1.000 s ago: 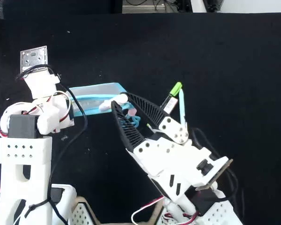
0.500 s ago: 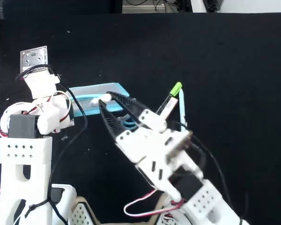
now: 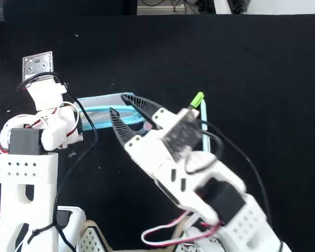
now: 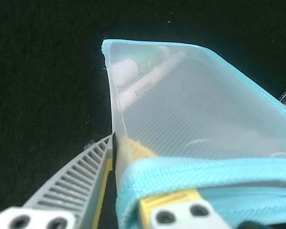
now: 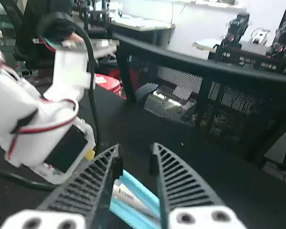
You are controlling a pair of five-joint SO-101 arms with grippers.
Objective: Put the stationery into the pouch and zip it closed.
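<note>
Two narrowly parted jaws on the right gripper (image 3: 118,103) hover just above one end of the pouch (image 3: 97,108), seemingly empty. The left gripper (image 4: 115,153) pinches the other end. Loading looks unfinished: a green-capped marker (image 3: 197,99) and a pale blue pen (image 3: 203,111) lie behind the right gripper, likely next to fetch. The pouch is translucent and teal-edged, with pens visible inside.

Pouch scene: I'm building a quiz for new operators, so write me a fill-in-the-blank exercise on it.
The left gripper is ___ on the pouch.
The right gripper hovers over the pouch with its jaws ___.
The marker with the ___ cap lies on the table, outside the pouch.
Missing words: shut; open; green.
</note>
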